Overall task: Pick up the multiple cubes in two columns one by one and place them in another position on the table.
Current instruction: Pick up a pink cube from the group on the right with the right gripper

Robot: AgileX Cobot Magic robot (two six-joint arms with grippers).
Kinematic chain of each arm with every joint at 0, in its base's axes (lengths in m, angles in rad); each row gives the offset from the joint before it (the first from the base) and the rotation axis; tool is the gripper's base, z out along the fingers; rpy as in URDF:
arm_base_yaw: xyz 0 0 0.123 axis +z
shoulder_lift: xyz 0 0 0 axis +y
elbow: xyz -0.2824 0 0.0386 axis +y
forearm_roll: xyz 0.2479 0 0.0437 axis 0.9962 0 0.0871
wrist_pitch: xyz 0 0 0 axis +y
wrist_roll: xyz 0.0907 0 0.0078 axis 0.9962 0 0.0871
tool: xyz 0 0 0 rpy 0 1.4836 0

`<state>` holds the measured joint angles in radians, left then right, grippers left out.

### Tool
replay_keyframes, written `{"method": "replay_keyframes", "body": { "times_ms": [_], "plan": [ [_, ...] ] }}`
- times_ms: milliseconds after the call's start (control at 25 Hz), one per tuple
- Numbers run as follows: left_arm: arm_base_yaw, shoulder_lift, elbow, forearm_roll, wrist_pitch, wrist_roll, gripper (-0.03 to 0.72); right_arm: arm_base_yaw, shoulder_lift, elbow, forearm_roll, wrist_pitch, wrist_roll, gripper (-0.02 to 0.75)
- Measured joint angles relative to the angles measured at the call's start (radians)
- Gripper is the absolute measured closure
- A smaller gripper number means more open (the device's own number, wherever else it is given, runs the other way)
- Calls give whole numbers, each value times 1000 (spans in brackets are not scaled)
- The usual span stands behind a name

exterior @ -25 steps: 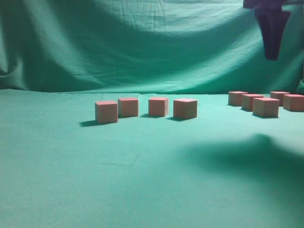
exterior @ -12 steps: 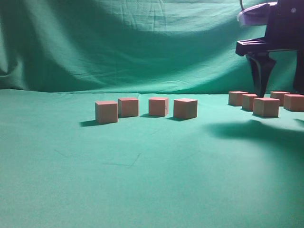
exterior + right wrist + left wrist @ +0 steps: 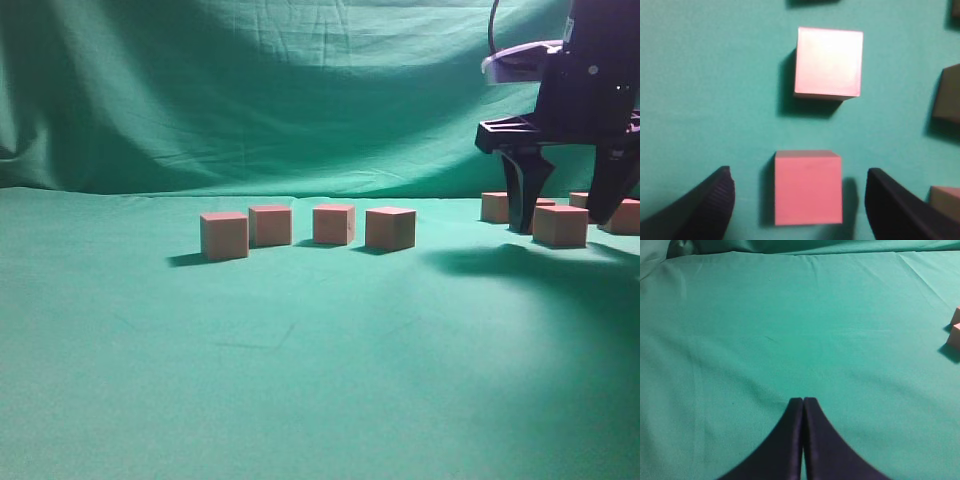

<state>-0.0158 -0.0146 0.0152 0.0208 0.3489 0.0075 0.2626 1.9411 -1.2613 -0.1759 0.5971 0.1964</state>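
Note:
Several reddish-pink cubes stand on the green table (image 3: 300,380). A row of them sits at mid-table, from the left cube (image 3: 223,235) to the right cube (image 3: 390,228). Another group sits at the far right. My right gripper (image 3: 565,212) is open and straddles the front cube (image 3: 559,225) of that group. In the right wrist view this cube (image 3: 808,187) lies between the open fingers (image 3: 799,200), apart from both, and a second cube (image 3: 828,62) lies beyond it. My left gripper (image 3: 803,401) is shut and empty over bare cloth.
More cubes show at the right edge of the right wrist view (image 3: 946,95). Two cubes peek in at the right edge of the left wrist view (image 3: 955,332). A draped green backdrop (image 3: 250,90) rises behind the table.
My right gripper has come down from the top right and moved a little left, and its open fingers now straddle the front cube of the right group. The cubes have not moved.

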Motion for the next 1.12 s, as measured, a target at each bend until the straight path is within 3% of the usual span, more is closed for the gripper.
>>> {"method": "replay_keyframes", "body": {
  "times_ms": [240,400,440,560,760,920,1120],
  "plan": [
    [0,0,0,0,0,0,688,0,20,0,1,-4,0,238],
    [0,0,0,0,0,0,688,0,21,0,1,-2,0,465],
    [0,0,0,0,0,0,688,0,21,0,1,1,0,484],
    [0,0,0,0,0,0,688,0,21,-11,1,33,0,473],
    [0,0,0,0,0,0,688,0,10,-113,14,237,-2,473],
    [0,0,0,0,0,0,688,6,-95,-140,63,314,-4,473],
    [0,0,0,0,0,0,688,100,-243,-75,81,318,-62,473]
  ]
}}
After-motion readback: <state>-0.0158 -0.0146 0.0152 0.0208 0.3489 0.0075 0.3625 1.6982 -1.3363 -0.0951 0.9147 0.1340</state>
